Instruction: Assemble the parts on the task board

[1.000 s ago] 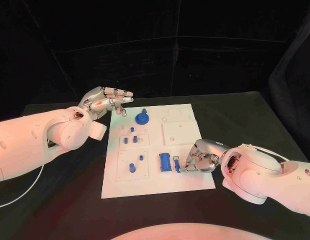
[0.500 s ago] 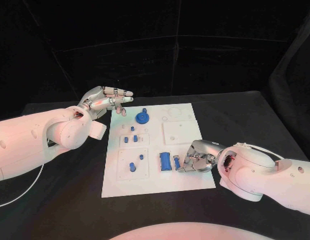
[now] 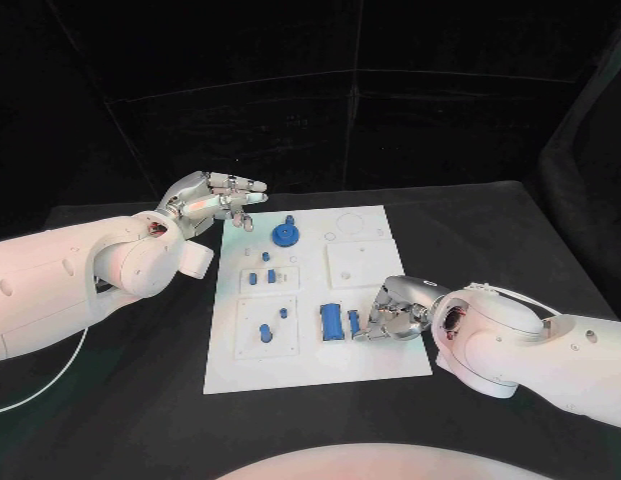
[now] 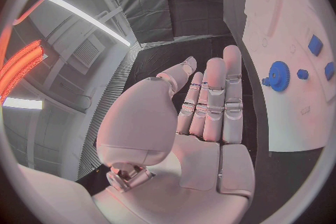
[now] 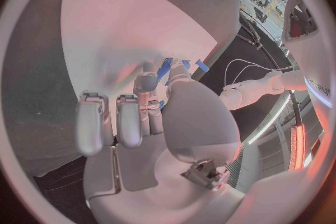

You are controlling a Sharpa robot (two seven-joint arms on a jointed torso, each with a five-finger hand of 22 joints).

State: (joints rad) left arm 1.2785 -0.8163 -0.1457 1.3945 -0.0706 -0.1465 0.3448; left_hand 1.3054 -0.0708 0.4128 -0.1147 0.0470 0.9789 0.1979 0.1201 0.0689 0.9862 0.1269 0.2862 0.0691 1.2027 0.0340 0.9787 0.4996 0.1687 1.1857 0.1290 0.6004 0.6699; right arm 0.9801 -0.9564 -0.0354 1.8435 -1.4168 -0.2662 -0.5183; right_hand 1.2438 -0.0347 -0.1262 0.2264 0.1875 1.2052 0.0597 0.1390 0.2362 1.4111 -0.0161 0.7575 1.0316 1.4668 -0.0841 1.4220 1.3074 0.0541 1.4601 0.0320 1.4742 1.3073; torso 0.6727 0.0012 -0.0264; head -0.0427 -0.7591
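Progress: early, most blue parts point(image 3: 263, 334) lie loose on your board point(image 3: 317, 375) | left robot hand point(image 3: 218, 200) wide, empty, upper left | right robot hand point(image 3: 392, 315) at bar point(image 3: 353, 324), grip unclear

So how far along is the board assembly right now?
Early to midway. A blue gear already sits at the task board's far end. The right hand works at a blue block; whether it grips anything is unclear. Small blue parts lie loose. The left hand hovers open.
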